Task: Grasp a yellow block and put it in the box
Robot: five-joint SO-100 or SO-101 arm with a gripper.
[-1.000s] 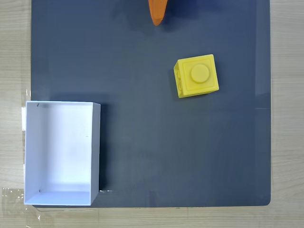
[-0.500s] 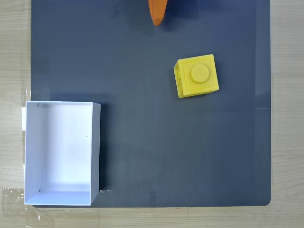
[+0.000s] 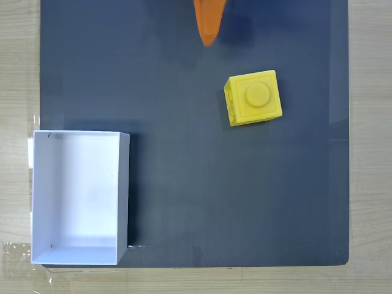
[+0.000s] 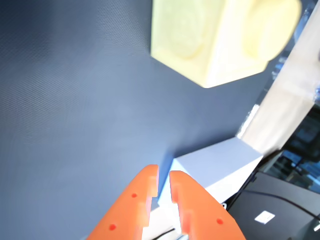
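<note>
A pale wooden table (image 3: 370, 184) carries a dark grey-blue mat (image 3: 214, 184). On the mat sit a bright yellow studded plastic cube (image 3: 254, 98) and a white open-topped rectangular tray (image 3: 122, 196), the tray's left edge seemingly overhanging onto wood.

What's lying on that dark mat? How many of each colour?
Yellow: 1, the yellow block
White: 1, the box, nothing inside
Orange: 1, the gripper, above the mat
Total: 3
</note>
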